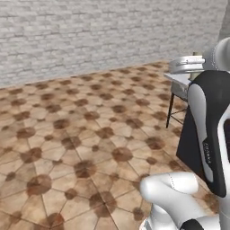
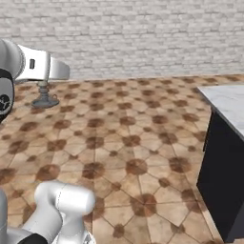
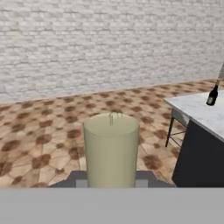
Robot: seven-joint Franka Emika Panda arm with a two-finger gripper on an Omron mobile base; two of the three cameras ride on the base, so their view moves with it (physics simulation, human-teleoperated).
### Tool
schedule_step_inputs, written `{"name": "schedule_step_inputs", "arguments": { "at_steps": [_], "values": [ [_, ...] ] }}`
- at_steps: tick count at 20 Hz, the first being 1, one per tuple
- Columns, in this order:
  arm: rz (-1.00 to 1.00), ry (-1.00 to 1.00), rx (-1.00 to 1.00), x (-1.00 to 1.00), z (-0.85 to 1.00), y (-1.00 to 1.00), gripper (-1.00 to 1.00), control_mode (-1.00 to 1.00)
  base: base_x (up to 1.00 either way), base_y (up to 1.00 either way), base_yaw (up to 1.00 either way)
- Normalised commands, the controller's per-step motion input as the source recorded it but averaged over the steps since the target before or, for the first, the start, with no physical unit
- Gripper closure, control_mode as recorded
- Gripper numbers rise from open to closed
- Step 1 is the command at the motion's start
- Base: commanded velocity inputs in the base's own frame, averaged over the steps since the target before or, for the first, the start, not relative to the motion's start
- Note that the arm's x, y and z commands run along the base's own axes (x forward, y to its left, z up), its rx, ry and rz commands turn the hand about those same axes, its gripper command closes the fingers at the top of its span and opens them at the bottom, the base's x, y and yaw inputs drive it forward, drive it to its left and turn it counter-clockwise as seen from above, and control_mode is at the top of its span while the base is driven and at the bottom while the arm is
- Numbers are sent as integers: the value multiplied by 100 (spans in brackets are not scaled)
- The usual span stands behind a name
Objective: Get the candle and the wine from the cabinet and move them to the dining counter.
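The arm is raised, and the hand view looks along the gripper (image 3: 111, 183) at the candle (image 3: 111, 148), a pale beige-olive cylinder with its wick showing at the top, standing upright right in front of the lens. Its lower end sits between the two dark fingers (image 3: 76, 180), which are held well apart by the candle's width and clamped on the candle's base, so the candle is carried in the air above the floor (image 3: 43, 140) of brown patterned tiles.

Off to the right in that same view stands the dining counter (image 3: 201, 114), its white, grey-veined marble surface on a dark base. The wine (image 3: 212, 95), a dark bottle with a gold neck, stands upright on that surface near the far edge, well apart from the candle. A grey stool (image 3: 175, 124) with thin dark legs is tucked against the far left side of the counter.

From the left base view the white arm fills the right side, and the counter's edge and the stool show just behind it. In the right base view the marble surface and dark base stand at the right edge, while the candle's small dark round holder (image 2: 44, 97) hangs below the arm's white wrist at the upper left. A whitewashed brick wall (image 2: 143, 38) runs across the back of the room
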Motion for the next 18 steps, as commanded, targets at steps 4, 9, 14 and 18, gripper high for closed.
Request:
{"name": "schedule_step_inputs", "arguments": {
  "at_steps": [4,9,14,18],
  "values": [
    [0,0,0,0,0,0,100,100,-69,15,-39],
    [0,0,0,0,0,0,100,100,-68,10,-44],
    [0,0,0,0,0,0,100,100,-26,5,-50],
    [0,0,0,0,0,0,100,100,13,7,-53]
  ]
}}
